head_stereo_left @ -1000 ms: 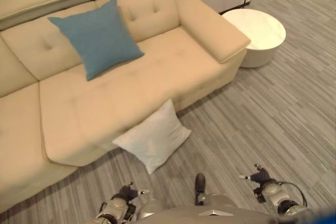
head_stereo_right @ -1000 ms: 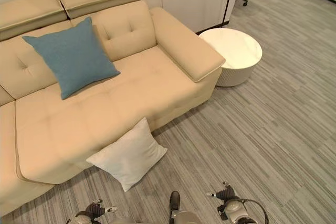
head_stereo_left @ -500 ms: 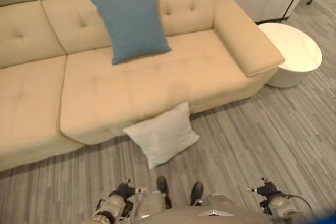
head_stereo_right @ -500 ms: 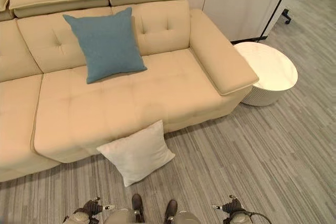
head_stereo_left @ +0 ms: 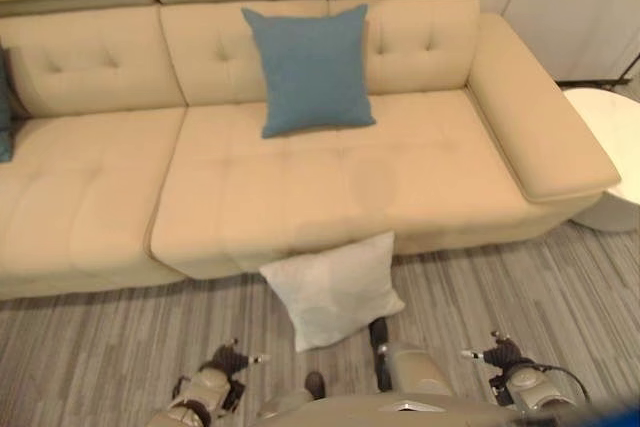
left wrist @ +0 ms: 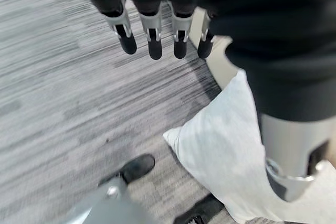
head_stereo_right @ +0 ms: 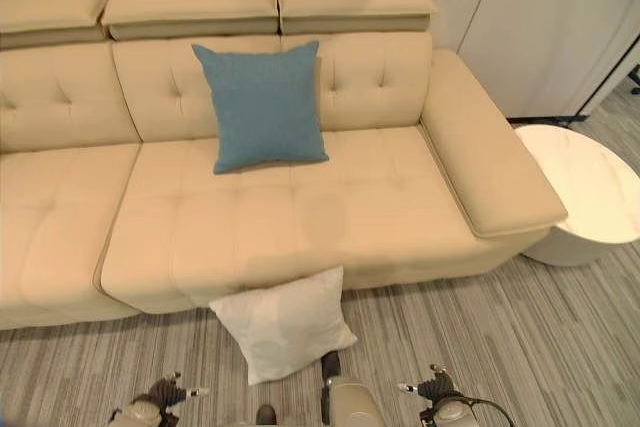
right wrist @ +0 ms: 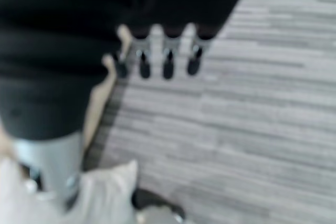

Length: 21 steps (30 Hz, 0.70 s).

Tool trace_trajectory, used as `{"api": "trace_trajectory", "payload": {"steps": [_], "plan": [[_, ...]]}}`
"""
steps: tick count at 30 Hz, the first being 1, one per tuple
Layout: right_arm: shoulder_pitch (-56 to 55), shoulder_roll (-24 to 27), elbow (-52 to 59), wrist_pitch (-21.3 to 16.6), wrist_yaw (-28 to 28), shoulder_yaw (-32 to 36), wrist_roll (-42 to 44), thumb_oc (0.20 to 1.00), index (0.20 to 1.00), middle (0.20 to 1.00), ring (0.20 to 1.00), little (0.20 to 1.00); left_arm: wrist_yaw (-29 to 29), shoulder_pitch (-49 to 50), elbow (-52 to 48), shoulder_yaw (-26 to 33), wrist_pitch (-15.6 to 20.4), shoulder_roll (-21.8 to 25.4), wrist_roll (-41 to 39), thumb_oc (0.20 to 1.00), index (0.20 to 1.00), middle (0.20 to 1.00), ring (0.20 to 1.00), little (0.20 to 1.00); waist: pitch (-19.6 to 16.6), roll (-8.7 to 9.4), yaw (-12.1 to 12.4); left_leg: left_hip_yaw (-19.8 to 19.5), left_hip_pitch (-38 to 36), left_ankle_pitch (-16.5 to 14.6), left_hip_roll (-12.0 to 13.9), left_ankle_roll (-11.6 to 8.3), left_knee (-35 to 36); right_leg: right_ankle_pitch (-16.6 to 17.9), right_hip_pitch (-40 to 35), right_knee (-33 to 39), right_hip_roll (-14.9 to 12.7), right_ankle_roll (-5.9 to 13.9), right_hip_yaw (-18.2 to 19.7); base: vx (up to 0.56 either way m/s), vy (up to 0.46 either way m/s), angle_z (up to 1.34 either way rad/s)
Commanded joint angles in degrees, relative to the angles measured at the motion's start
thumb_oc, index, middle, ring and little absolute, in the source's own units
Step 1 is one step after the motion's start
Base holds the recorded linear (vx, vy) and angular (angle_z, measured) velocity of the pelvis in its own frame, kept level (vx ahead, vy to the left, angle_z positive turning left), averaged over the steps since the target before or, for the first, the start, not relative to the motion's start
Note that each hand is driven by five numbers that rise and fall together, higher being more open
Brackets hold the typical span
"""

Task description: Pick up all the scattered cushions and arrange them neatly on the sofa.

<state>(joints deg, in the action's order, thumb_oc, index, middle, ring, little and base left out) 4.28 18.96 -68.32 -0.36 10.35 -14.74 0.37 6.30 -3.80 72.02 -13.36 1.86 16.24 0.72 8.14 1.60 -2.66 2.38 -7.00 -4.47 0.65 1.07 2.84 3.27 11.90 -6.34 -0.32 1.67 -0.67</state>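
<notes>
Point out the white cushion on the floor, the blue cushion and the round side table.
white cushion [head_stereo_left: 335, 289], left eye view, its middle.
blue cushion [head_stereo_right: 262, 105], right eye view, its middle.
round side table [head_stereo_right: 583, 191], right eye view, its top.

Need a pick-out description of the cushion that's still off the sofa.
Find the long beige sofa. On the grey striped floor right at its front edge, below the right-hand seat, a white cushion leans against the sofa base. The blue cushion stands up on the seat against the backrest; the white one is on the floor.

Only the camera has swung, squaring up to the sofa [head_stereo_right: 300, 207]; a dark cushion edge [head_stereo_left: 4, 107], probably, now shows at its left end.
</notes>
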Motion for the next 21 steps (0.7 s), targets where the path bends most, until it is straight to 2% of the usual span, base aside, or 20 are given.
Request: {"api": "trace_trajectory", "payload": {"steps": [1,8,12,15,16,18,19,21], "plan": [[1.5,2.1,-0.1,-0.5,0.9,-0.7,-0.1,1.000,1.000,1.000,1.000,1.000,0.2,-2.4,0.4,0.3,0.9,2.5,0.4,1.000,1.000,1.000,1.000,1.000,0.4,2.48,0.1,1.4,5.2,-1.6,-3.2,-1.05,-5.7,-4.6,-6.8,1.7,-1.4,4.40,0.9,0.09,-0.090,0.09],[1.4,2.2,0.5,-0.8,0.9,-1.3,-0.6,1.000,1.000,1.000,1.000,1.000,0.3,-1.4,0.4,0.5,0.6,2.2,0.9,1.000,1.000,1.000,1.000,1.000,-0.3,2.72,0.7,0.2,4.0,-1.2,-2.5,-1.90,-4.9,-5.3,-9.9,3.8,-1.2,3.69,-1.0,0.05,-0.057,0.19],[1.4,2.0,0.7,-0.8,0.8,-1.7,-1.1,1.000,1.000,1.000,1.000,1.000,0.1,-1.3,-0.1,0.1,0.5,1.8,1.0,1.000,1.000,1.000,1.000,1.000,-0.4,2.84,0.9,0.1,3.9,-1.4,-2.6,-1.61,-4.8,-5.3,-10.4,4.0,-1.3,3.80,-1.2,-0.01,0.028,0.03],[1.7,1.8,0.6,-0.5,0.8,-2.1,-1.7,1.000,1.000,1.000,1.000,1.000,0.1,-1.4,0.0,-0.3,0.5,1.6,1.2,1.000,1.000,1.000,1.000,1.000,0.0,3.03,1.1,0.1,4.4,-1.4,-2.7,-1.28,-4.8,-4.7,-9.3,3.4,-1.5,4.23,-1.1,-0.07,0.077,-0.10],[2.3,1.5,0.7,-0.3,0.6,-2.4,-2.0,1.000,1.000,1.000,1.000,1.000,0.0,-1.6,0.0,-0.3,0.4,1.8,1.1,1.000,1.000,1.000,1.000,1.000,0.6,2.96,1.1,0.1,5.1,-1.1,-2.9,-0.82,-4.8,-4.4,-7.3,0.9,-1.7,4.97,-0.7,-0.09,0.064,-0.15],[2.6,1.3,0.7,-0.2,0.4,-2.5,-2.1,1.000,1.000,1.000,1.000,1.000,0.0,-1.7,0.1,-0.3,0.4,1.9,1.2,1.000,1.000,1.000,1.000,1.000,0.9,2.86,1.1,0.0,5.4,-1.0,-2.9,-0.65,-4.9,-4.4,-6.2,-1.0,-1.7,5.27,-0.1,-0.08,0.048,-0.24],[3.1,1.1,1.0,-0.3,0.5,-2.6,-1.9,1.000,1.000,1.000,1.000,1.000,0.2,-1.9,0.2,-0.1,0.5,2.3,0.9,1.000,1.000,1.000,1.000,1.000,1.4,2.62,1.0,-0.3,6.1,-1.0,-2.8,-0.34,-5.4,-4.7,-5.0,-3.1,-1.8,5.85,1.5,-0.05,0.006,-0.18],[3.0,1.1,1.1,-0.4,0.5,-2.6,-1.9,1.000,1.000,1.000,1.000,1.000,0.3,-1.8,0.5,0.3,0.7,2.8,0.6,1.000,1.000,1.000,1.000,1.000,1.7,2.70,1.2,-0.5,6.1,-1.1,-2.9,-0.34,-5.7,-4.6,-5.0,-3.0,-2.5,5.83,1.6,0.01,-0.050,-0.03]]}}
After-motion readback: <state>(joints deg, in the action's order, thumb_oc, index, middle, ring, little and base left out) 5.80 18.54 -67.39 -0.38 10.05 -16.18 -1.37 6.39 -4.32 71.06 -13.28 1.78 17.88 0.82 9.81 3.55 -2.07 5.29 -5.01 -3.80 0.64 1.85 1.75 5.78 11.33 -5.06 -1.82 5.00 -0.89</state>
